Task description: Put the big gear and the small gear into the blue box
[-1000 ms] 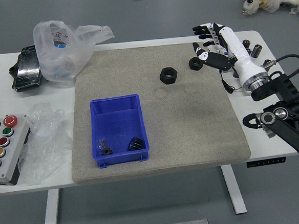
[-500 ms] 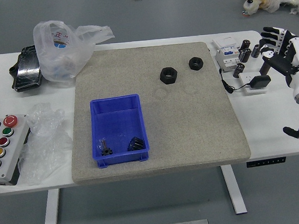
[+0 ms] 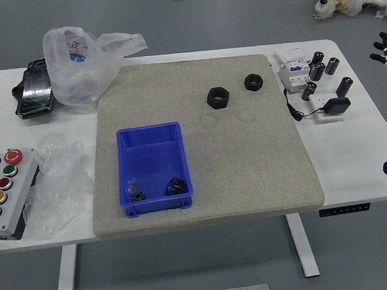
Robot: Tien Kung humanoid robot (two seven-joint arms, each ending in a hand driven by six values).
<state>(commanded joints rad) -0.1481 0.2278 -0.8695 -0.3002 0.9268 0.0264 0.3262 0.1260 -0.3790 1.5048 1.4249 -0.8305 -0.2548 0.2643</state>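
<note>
Gears (image 3: pixel 176 186), two, in blue box (image 3: pixel 151 154)

There was wide room for a hand to pass over the grey-beige mat (image 3: pixel 254 160), right of the blue box (image 3: pixel 159 206). Toward its far side, the larger black ring (image 3: pixel 212 101) and the smaller black ring (image 3: pixel 248 83) stood as obstacles; beyond its right edge, dark cylinders (image 3: pixel 343 87) did.
</note>
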